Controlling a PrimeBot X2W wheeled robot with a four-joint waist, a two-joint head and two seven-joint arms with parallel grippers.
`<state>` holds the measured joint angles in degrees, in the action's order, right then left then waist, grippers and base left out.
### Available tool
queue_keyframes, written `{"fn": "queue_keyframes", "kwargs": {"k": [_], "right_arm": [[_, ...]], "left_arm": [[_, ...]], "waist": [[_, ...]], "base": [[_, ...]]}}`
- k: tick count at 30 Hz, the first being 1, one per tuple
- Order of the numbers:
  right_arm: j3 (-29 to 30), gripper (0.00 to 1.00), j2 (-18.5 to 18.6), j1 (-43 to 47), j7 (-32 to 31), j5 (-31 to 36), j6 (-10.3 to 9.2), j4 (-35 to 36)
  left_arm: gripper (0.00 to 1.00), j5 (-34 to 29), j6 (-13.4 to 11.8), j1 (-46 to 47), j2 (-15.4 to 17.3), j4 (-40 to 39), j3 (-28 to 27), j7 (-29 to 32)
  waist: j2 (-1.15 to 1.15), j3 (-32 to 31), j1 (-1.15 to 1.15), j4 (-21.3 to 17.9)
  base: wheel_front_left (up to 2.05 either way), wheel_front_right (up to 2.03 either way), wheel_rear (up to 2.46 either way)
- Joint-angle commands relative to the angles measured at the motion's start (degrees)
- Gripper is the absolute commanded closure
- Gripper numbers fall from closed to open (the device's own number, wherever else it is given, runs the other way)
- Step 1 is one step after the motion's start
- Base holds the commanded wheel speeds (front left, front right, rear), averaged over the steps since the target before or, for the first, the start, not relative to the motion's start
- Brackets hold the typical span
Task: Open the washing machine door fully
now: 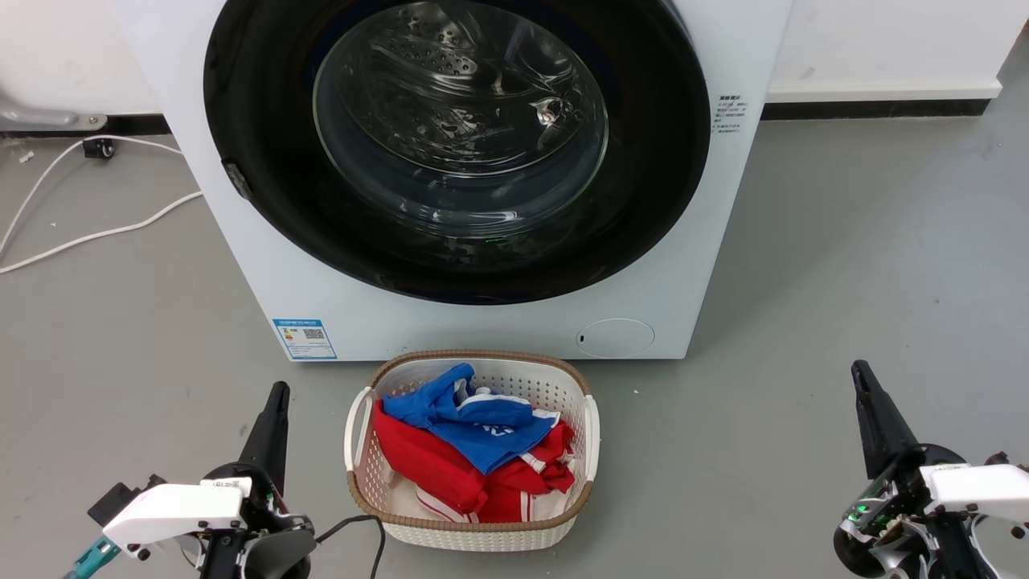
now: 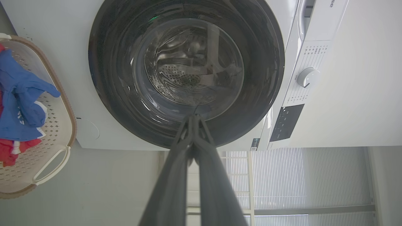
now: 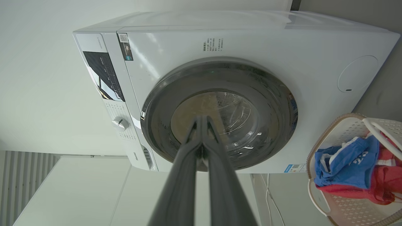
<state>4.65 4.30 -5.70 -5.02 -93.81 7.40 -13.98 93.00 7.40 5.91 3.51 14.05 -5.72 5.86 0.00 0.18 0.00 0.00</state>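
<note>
washing machine door (image 1: 457, 137) closed flat against the washing machine (image 1: 482, 330)
left gripper (image 1: 279, 390) and right gripper (image 1: 860, 370) hang short of the machine's front, fingers pinched together on nothing; laundry basket (image 1: 474, 531) sits just before the machine.

Laundry basket (image 1: 474, 532) on grey floor (image 1: 844, 265) — blue garment (image 1: 482, 430) atop red garment (image 1: 426, 470); white cable (image 1: 104, 233) trails along the floor at far left.

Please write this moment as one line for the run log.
washing machine door closed | left claw shut | right claw shut | neither touches door
</note>
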Motion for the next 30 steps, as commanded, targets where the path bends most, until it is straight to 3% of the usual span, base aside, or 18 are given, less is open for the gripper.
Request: {"fn": "queue_keyframes", "kwargs": {"k": [1, 2, 3, 13, 20, 28, 30], "right_arm": [[0.1, 1.0, -0.24, -0.81, -0.03, 0.22, 0.16, -0.05], [0.13, 1.0, -0.25, -0.81, -0.06, 0.24, 0.16, -0.05], [0.14, 0.0, -0.26, -0.82, -0.09, 0.27, 0.16, -0.06], [-1.12, 0.0, -0.27, 1.49, 1.59, 1.32, 0.0, 1.15], [-2.17, 0.0, -0.09, 2.25, 3.69, 4.43, 0.01, 3.17], [-2.43, 0.0, 0.79, 2.42, 5.53, 13.93, 0.02, 4.46], [-2.42, 0.0, 0.87, 2.37, 6.19, 19.48, 0.03, 4.97]], "left_arm": [[1.0, -0.19, 0.17, 0.55, -0.01, 0.07, -0.1, 0.0], [1.0, -0.21, 0.16, 0.55, -0.03, 0.07, -0.12, 0.02], [0.0, -0.21, 0.16, 0.55, -0.04, 0.07, -0.13, 0.04], [0.0, -0.77, -0.03, -0.55, -0.25, -0.65, 1.99, -1.84], [0.0, -4.47, -0.01, -0.68, 0.01, -2.36, 3.48, -4.06], [0.0, -13.04, 0.0, -0.98, -0.15, -4.59, 4.13, -5.78], [0.0, -17.31, 0.01, -1.04, -0.22, -5.49, 4.48, -6.47]], "waist": [[0.0, 0.0, 0.0, 0.0], [0.0, 0.0, 0.0, 0.0], [0.0, 0.0, 0.0, 0.0], [0.0, 0.06, 0.0, 0.03], [0.0, 0.05, 0.0, 0.16], [0.0, 0.14, 0.0, 0.31], [0.0, 0.22, 0.0, 0.35]], "base": [[0.0, 0.0, 0.0], [0.0, 0.0, 0.0], [0.0, 0.0, 0.0], [0.0, 0.0, 0.0], [0.0, 0.0, 0.0], [0.0, 0.0, 0.0], [0.0, 0.0, 0.0]]}}
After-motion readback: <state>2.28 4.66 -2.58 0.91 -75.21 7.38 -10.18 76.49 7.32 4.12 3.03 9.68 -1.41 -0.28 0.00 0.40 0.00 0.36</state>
